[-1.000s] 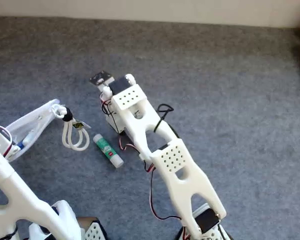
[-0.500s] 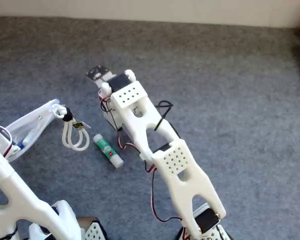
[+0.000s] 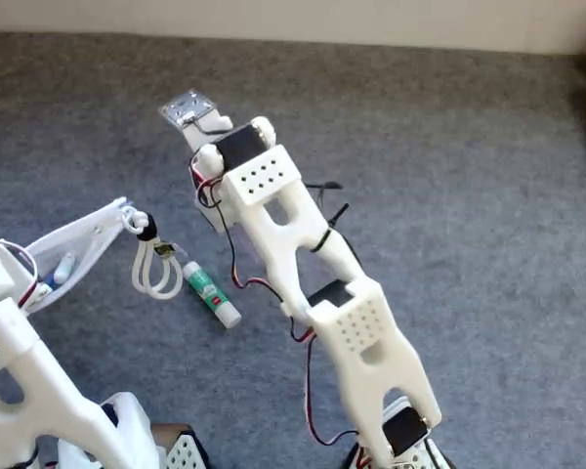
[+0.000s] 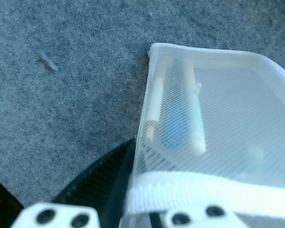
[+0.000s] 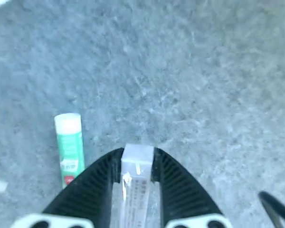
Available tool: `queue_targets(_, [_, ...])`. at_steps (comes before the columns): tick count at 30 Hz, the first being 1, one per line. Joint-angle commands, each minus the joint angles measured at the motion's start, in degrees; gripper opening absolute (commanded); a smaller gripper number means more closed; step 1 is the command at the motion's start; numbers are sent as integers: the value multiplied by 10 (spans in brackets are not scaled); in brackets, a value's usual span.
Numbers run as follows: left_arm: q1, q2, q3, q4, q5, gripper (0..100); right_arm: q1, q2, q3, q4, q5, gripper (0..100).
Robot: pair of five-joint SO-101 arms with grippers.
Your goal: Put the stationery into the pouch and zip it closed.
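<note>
Pouch (image 4: 213, 118) pinched at edge by left fingers (image 4: 99, 185). Right fingers (image 5: 175, 185) clamped on small block (image 5: 134, 190) over carpet (image 5: 204, 71), glue stick (image 5: 69, 142) lying nearby. Carry block squarely over pouch mouth before release.

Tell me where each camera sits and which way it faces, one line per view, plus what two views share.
High view: fixed above, looking down on the grey carpet; left arm and right arm show.
Left wrist view: on the left wrist, facing the translucent white mesh pouch clamped in the left gripper.
Right wrist view: on the right wrist, facing the carpet; the right gripper clamps a small clear-wrapped white block.
Shared: high and right wrist views show the green-and-white glue stick.
</note>
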Motion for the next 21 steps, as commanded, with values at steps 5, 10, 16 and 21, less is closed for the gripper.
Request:
queue_targets(5, [12,11,4,-18,4,7,0,-205,138,11,-5,4])
queue_targets(10, [12,11,4,-18,5,7,0,-306,184,9,-5,4])
queue_targets(16, [28,11,0,-18,6,7,-25,-387,189,9,-5,4])
queue_targets(21, [79,11,-3,-18,6,7,-54,-448,188,8,-6,4])
